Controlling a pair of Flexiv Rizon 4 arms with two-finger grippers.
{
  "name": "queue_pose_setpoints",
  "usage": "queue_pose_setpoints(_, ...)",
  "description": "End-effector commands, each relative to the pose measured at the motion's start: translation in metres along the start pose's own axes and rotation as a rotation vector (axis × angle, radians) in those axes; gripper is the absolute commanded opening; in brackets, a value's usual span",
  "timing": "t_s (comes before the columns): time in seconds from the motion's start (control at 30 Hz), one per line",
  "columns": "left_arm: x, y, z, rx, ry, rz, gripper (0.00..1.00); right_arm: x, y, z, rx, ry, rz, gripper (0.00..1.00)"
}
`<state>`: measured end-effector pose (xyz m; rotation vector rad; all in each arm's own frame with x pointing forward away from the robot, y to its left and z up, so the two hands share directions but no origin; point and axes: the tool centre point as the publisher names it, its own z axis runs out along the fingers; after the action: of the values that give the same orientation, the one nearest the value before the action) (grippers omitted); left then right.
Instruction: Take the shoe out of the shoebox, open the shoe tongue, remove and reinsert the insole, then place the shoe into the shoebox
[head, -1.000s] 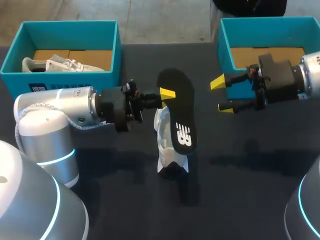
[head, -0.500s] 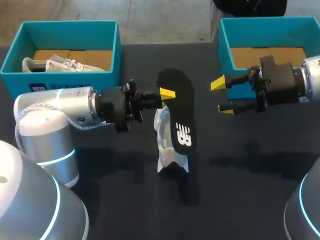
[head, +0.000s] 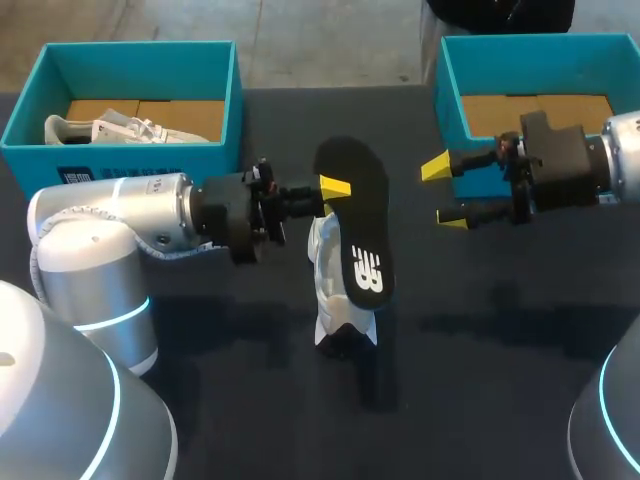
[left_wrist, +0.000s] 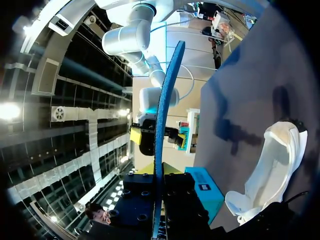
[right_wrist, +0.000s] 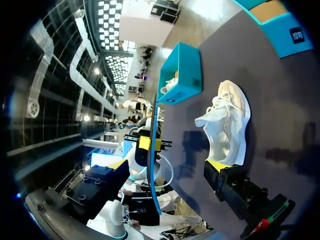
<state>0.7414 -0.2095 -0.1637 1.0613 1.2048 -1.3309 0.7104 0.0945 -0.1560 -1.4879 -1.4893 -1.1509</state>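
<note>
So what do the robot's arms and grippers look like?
Both arms, left arm and right arm, are fat, round, silvery tubes with glowing light-blue rings at the joints. Each ends in a chunky black gripper, left gripper and right gripper, with two thin fingers and bright yellow tips.

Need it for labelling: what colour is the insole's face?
The insole is black, white logo; head view best.

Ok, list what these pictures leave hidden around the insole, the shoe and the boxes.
- Head view: the black foam insole covers the white sneaker's opening and tongue.
- Head view: the left gripper's far finger sits behind that insole.
- Head view: the right arm covers part of the right teal cardboard box's floor.
- Left wrist view: its own yellow tips are hidden by the black gripper body.
</note>
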Motion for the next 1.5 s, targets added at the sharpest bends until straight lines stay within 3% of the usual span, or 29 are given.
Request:
queue_pose_setpoints(0.03,0.000,-0.001,0.000,-0.002,0.000,0.001,0.00,0.000,0.000,0.001,-0.001,-0.002,0.000,1.00)
queue_pose_setpoints(0.5,0.000,-0.001,0.000,-0.002,0.000,0.001,0.00,0.000,0.000,0.001,-0.001,-0.002,0.000,1.00)
queue_pose_setpoints(0.67,0.001,-0.007,-0.015,-0.008,0.021,-0.074,0.00,-0.004,-0.002,0.004,-0.036,-0.019,0.008,1.00)
queue_pose_setpoints(1.0,-0.005,-0.026,-0.035,0.006,0.018,-0.259,0.00,-0.019,-0.019,0.003,-0.107,-0.104,0.071,1.00)
queue_pose_setpoints(1.5,0.010,-0.047,-0.049,0.034,-0.011,-0.549,0.00,-0.042,-0.049,0.011,-0.141,-0.242,0.086,1.00)
